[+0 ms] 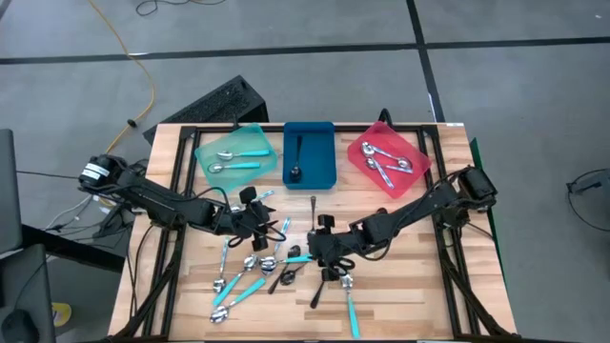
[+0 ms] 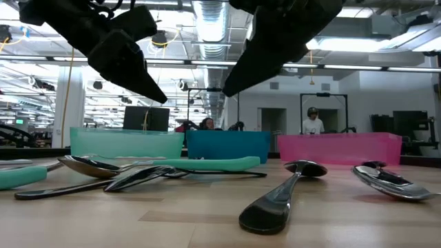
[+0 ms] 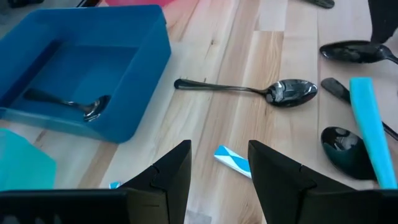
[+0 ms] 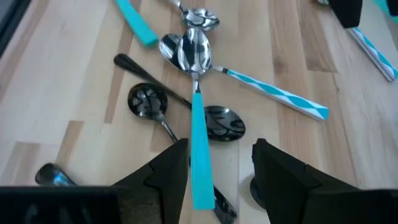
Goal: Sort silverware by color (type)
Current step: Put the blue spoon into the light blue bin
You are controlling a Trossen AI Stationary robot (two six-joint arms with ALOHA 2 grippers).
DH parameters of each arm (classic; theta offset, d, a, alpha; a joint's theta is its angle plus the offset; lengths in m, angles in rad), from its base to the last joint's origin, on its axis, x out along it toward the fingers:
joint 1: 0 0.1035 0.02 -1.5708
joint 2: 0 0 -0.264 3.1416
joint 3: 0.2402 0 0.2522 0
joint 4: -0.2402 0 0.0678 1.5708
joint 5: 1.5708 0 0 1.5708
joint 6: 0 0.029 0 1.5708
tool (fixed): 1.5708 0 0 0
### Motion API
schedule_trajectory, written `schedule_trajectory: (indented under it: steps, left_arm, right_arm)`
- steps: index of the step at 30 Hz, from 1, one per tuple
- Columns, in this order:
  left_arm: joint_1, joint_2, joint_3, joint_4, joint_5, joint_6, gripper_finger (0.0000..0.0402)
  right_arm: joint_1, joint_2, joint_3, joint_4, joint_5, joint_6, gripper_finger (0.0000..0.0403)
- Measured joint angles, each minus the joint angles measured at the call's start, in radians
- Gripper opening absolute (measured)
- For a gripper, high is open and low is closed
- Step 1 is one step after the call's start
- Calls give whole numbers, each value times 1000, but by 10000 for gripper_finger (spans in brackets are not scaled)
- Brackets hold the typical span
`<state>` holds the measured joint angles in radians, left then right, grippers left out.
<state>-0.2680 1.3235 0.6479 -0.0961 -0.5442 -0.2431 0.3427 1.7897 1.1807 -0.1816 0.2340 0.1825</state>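
Teal-handled spoon (image 4: 200,149) under right hand (image 4: 214,163), fingers wide, empty | lower squarely over handle (avoid crossing black spoon (image 4: 214,121)) | left hand (image 3: 219,167) wide, empty.

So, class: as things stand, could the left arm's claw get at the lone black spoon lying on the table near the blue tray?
Probably yes. The left claw is open and empty, and the black spoon lies alone on bare wood just ahead of it, beside the blue tray, with nothing between them.
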Motion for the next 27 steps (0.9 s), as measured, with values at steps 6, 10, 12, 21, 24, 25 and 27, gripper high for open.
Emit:
schedule_trajectory:
  steps: [6,10,12,21,24,25,27]
  left_arm:
    - [-16,-45,0,2,104,80,147]
    - [-41,-76,0,8,309,144,147]
    - [-58,-82,0,4,397,150,147]
    - [-175,-79,0,-241,524,32,147]
    - [-225,-79,0,-269,483,21,147]
    - [-237,-79,0,-268,475,21,147]
    - [-252,-79,0,-269,468,-1,147]
  right_arm:
    - [-6,0,-35,79,0,-8,198]
    - [-5,0,-41,72,0,-8,198]
    - [-7,0,-41,82,0,-8,198]
    - [-12,0,-41,80,1,-7,198]
    - [-14,0,-41,81,1,-7,198]
    - [-15,0,-41,80,1,-7,198]
    - [-17,0,-41,80,1,-7,198]
